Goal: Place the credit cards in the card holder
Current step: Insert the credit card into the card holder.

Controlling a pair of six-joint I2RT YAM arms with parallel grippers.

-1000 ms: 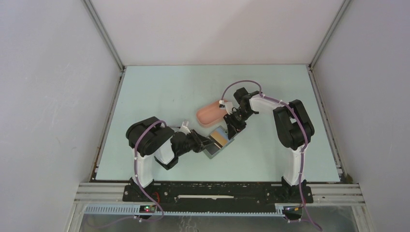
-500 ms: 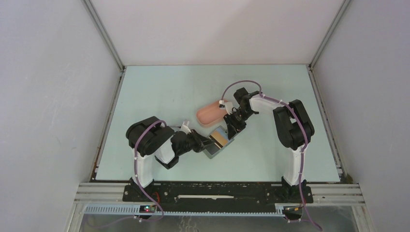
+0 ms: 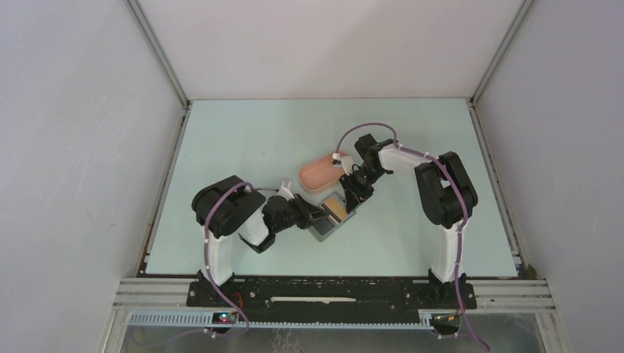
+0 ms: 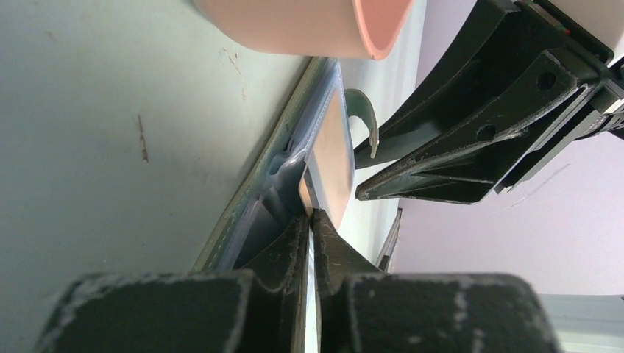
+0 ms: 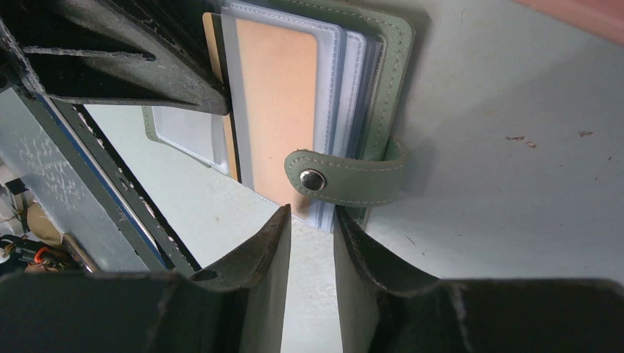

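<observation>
Tan credit card [image 5: 230,147], its edge clamped between the left jaws, lies against the open grey-green card holder [image 3: 324,228] on the worktop [image 3: 250,147]. To the right, the right jaws stand slightly apart, tips astride its clear sleeves [image 5: 331,110], beside the snap strap [image 5: 346,179].

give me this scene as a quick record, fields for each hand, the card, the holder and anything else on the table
left hand: shut on one edge of the card
right hand: open, tips at the holder's edge by the strap
card: tan, mostly inside a clear sleeve, one edge sticking out
holder: grey-green, open on the table, strap unsnapped
tray: pink, beside the holder on its far side
</observation>
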